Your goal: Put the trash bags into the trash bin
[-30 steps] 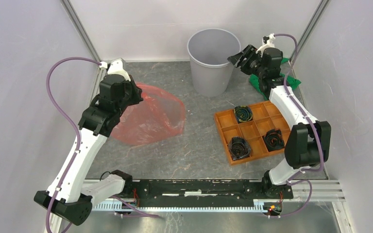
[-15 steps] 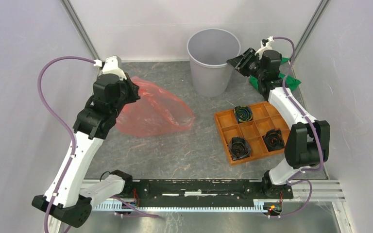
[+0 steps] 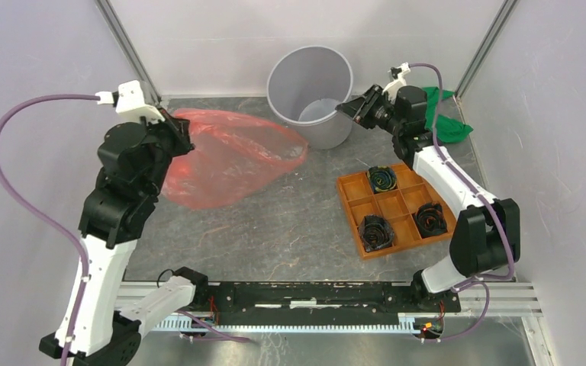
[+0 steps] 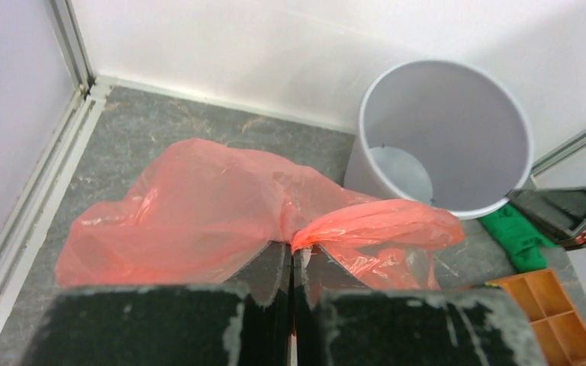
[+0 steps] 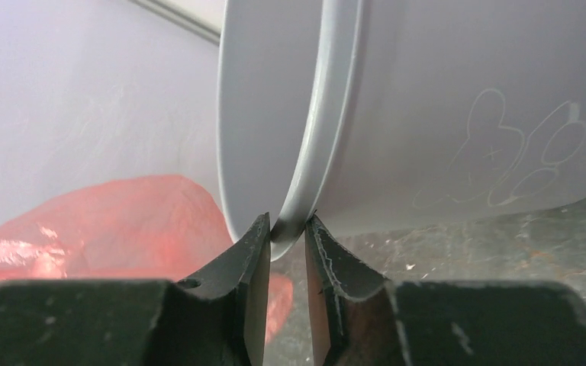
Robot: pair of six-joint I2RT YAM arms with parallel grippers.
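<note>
The red-pink film trash bag (image 3: 229, 156) hangs from my left gripper (image 3: 174, 131), which is shut on its edge; the far end hangs in the air beside the bin. In the left wrist view the film (image 4: 198, 213) bunches at my closed fingertips (image 4: 292, 248). The grey trash bin (image 3: 310, 95) is tilted toward the left, its mouth facing the bag. My right gripper (image 3: 349, 109) is shut on the bin's rolled rim; in the right wrist view the rim (image 5: 313, 137) sits between my fingertips (image 5: 284, 229). The bin also shows in the left wrist view (image 4: 446, 137).
An orange compartmented tray (image 3: 398, 202) with dark rolled items stands at the right. A green cloth (image 3: 444, 118) lies behind the right arm at the back right. Walls and metal frame posts enclose the table on three sides.
My left gripper has risen and moved left and back, lifting the bag off the table. My right gripper closed on the bin's rim and tipped the bin leftward toward the bag.
</note>
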